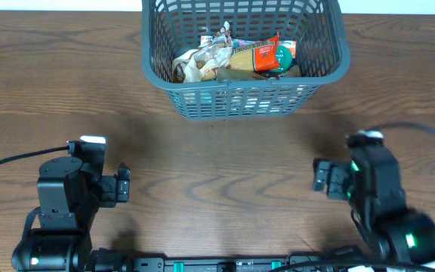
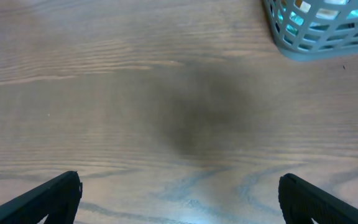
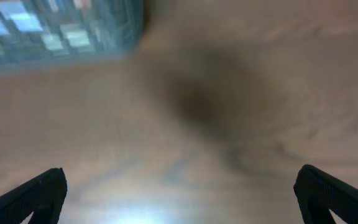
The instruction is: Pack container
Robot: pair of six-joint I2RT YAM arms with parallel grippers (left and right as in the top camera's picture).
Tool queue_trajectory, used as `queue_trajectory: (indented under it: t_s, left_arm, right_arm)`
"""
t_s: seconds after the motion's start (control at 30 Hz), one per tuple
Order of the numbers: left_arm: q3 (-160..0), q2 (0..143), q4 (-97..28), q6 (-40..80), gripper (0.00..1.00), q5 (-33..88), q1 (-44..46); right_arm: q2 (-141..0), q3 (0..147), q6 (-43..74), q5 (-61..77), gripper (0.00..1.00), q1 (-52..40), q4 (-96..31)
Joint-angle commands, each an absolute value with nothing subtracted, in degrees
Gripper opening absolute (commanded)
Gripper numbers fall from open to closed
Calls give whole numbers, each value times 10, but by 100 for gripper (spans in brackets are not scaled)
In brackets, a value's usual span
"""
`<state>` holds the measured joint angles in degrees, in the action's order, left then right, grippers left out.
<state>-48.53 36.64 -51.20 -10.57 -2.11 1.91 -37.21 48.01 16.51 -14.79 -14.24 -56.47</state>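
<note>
A dark grey-blue basket sits at the far middle of the wooden table, holding crumpled food packets. The left gripper and right gripper hover near the front, fingers spread wide, grasping nothing. No loose packets show, so packing looks finished; any further move should steer clear of the basket. The printing on the packets is too small to read.

Left arm: matte black, blocky; white cap at 12 o'clock, black cable off at 9 o'clock. Right arm: black, green LEDs lit. Left gripper: black wedge-shaped fingers.
</note>
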Motion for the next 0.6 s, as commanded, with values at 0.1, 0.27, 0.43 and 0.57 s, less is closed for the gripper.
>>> queue_trajectory:
  t_s: [0.1, 0.27, 0.43, 0.57]
  left_arm:
    - [-487, 367, -514, -113, 98, -20, 17]
    - [-487, 367, -514, -113, 98, -20, 17]
    - [-487, 367, -514, -113, 98, -20, 17]
    - [-487, 367, -514, -113, 98, -20, 17]
  right_arm:
    - [-172, 326, 165, -138, 99, -112, -467]
    - [-71, 193, 165, -109, 99, -108, -324]
    - [-24, 81, 164, -110, 99, -106, -146]
    - [-3, 25, 153, -112, 99, -97, -63]
